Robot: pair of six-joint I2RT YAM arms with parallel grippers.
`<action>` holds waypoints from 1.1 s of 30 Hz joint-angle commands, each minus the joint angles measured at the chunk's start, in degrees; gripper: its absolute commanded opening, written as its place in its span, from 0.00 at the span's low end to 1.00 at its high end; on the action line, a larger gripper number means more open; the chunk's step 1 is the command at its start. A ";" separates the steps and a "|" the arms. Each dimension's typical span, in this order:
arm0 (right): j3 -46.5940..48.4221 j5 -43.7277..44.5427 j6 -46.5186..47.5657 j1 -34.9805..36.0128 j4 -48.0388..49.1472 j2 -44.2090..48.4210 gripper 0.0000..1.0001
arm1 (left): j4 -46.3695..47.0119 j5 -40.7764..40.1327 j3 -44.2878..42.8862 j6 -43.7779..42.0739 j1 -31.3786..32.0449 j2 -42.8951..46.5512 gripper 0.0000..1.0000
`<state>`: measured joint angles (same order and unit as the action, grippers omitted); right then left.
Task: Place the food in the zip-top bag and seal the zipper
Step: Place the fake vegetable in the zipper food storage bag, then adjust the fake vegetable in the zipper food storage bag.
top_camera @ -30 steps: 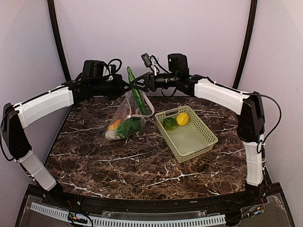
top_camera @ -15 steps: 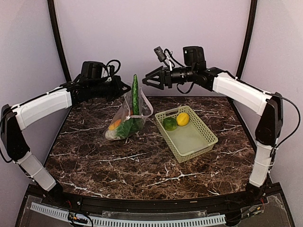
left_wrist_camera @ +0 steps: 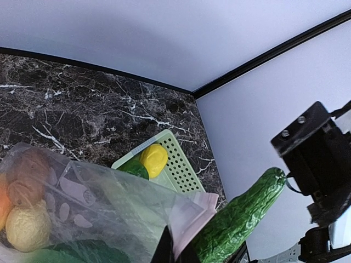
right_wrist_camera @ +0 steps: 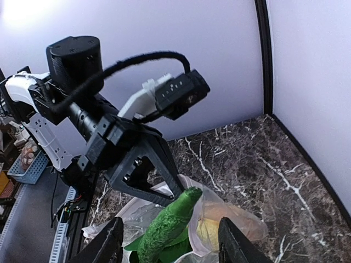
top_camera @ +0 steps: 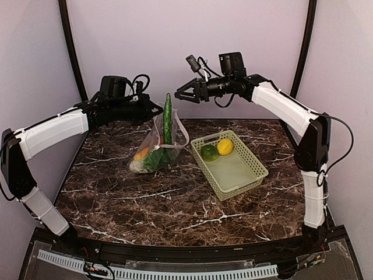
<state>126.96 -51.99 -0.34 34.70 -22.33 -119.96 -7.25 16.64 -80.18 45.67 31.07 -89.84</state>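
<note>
The clear zip-top bag (top_camera: 152, 146) hangs from my left gripper (top_camera: 156, 109), which is shut on its pink zipper strip (left_wrist_camera: 194, 216). A long green cucumber (top_camera: 168, 118) stands upright in the bag's mouth and sticks out well above it. An orange-yellow piece (top_camera: 141, 153) and green bok choy (top_camera: 158, 156) lie in the bag. The left wrist view shows a red-brown piece (left_wrist_camera: 27, 172) and a pale yellow piece (left_wrist_camera: 24, 227) inside. My right gripper (top_camera: 179, 96) is open and empty, above and right of the cucumber's tip. The lemon (top_camera: 225, 146) and green pepper (top_camera: 209, 153) lie in the basket.
The light green lattice basket (top_camera: 239, 172) stands right of the bag on the dark marble table (top_camera: 175, 198). In the right wrist view my left gripper (right_wrist_camera: 142, 164) shows just behind the cucumber (right_wrist_camera: 167, 224). Walls close the back and sides.
My right gripper has drawn back up and to the right. The cucumber now stands more upright in the bag. The left gripper has held still.
</note>
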 commanded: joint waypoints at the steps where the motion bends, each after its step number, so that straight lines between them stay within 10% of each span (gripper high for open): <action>1: 1.20 -6.61 -4.89 0.26 2.37 -3.84 0.55 | 1.77 2.25 0.82 -0.05 -0.13 0.68 0.01; 27: 5.91 -8.08 -8.26 2.22 7.43 -9.96 0.43 | 0.13 4.58 0.29 0.09 -0.04 0.16 0.01; 33: 5.93 -8.18 -8.54 2.30 7.47 -10.36 0.22 | -0.38 4.27 0.82 -0.20 -0.04 0.77 0.01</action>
<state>131.50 -60.27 -8.51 36.49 -16.29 -129.47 -7.33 20.51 -80.18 45.69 31.07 -90.37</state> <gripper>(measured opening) 0.271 0.011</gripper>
